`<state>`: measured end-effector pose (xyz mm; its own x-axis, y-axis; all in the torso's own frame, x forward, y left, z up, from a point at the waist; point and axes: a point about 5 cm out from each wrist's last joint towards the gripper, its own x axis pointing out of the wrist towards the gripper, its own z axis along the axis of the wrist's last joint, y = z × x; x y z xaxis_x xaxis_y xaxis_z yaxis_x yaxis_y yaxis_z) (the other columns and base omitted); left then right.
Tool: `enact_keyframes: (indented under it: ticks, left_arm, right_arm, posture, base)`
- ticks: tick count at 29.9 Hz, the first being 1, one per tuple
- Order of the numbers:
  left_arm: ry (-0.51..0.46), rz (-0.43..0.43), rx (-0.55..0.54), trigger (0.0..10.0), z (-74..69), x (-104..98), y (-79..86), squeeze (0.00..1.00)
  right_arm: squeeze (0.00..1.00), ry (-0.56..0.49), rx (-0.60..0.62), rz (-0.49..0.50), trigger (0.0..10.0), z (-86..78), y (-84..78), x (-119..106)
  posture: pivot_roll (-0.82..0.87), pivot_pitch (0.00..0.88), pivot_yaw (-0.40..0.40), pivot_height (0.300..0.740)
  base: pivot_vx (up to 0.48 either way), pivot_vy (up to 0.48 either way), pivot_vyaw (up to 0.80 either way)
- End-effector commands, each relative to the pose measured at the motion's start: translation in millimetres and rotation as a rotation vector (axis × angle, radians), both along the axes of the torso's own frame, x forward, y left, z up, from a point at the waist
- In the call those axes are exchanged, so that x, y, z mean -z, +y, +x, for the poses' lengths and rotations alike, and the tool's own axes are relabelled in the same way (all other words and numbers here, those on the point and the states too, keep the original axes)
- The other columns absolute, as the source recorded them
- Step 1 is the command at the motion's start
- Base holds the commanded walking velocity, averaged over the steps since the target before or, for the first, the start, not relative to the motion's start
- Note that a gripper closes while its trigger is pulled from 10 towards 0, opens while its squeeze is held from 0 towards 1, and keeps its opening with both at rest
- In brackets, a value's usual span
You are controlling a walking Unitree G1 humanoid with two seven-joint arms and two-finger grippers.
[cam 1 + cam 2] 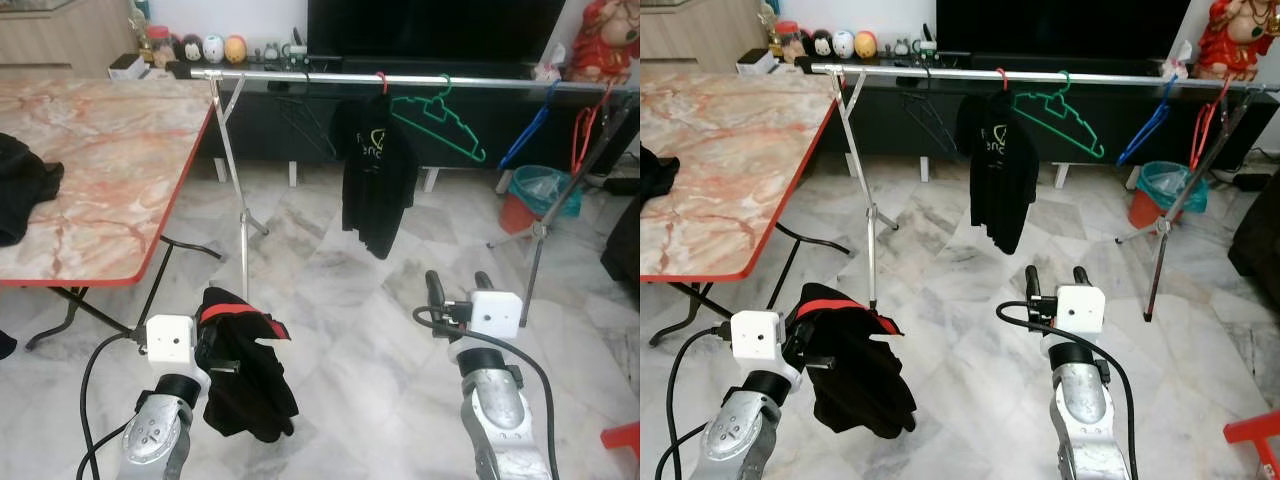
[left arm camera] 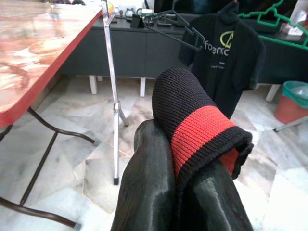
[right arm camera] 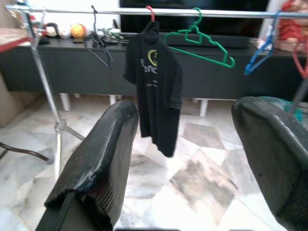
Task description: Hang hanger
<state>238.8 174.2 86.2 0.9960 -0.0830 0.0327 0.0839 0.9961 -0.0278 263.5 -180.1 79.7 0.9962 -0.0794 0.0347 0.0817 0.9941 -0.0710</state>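
Transport is the step in hand, as far as I can judge: the left pincer (image 1: pixel 205 345) is pinching a black garment with a red band (image 1: pixel 240 370) by its collar, low in front of the robot, the cloth drooping over the marble floor (image 1: pixel 340 300). Whether a hanger sits inside it I cannot tell. On the left the marble-topped counter (image 1: pixel 110 170) is standing just beside the end of the clothes rail (image 1: pixel 400 78), which is well apart from the garment. A black T-shirt (image 1: pixel 375 185), a green hanger (image 1: pixel 440 115) and a blue hanger (image 1: pixel 525 130) are hanging there. The right pincer (image 1: pixel 458 288) is waiting with fingers spread, holding nothing. Next, the robot probably needs to walk closer and raise the left arm toward a free stretch of rail.
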Motion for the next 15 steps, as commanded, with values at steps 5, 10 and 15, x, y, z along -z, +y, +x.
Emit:
enact_keyframes:
  ticks: [5, 10, 15]
  left_arm:
    - [-0.017, 0.006, -0.003, 10.0, -0.8, -2.8, 2.6, 0.0]
    - [-0.021, 0.006, 0.0, 10.0, 0.6, -4.0, 2.1, 0.0]
    - [-0.023, 0.007, 0.002, 10.0, 0.5, -4.8, 2.4, 0.0]
  right_arm:
    - [0.0, 0.021, -0.021, 0.009, 10.0, -2.5, 4.7, 6.7]
    - [0.0, 0.016, -0.035, 0.002, 10.0, -1.5, 7.1, 5.4]
    - [0.0, 0.021, -0.039, -0.006, 10.0, -2.4, 8.2, 6.7]
  posture:
    - [-0.01, 0.0, -0.005, 0.74]
    - [0.0, 0.0, -0.002, 0.74]
    - [0.0, 0.0, -0.003, 0.74]
  base:
    - [0.0, 0.39, 0.0]
    - [0.0, 0.386, 0.0]
    - [0.0, 0.382, 0.0]
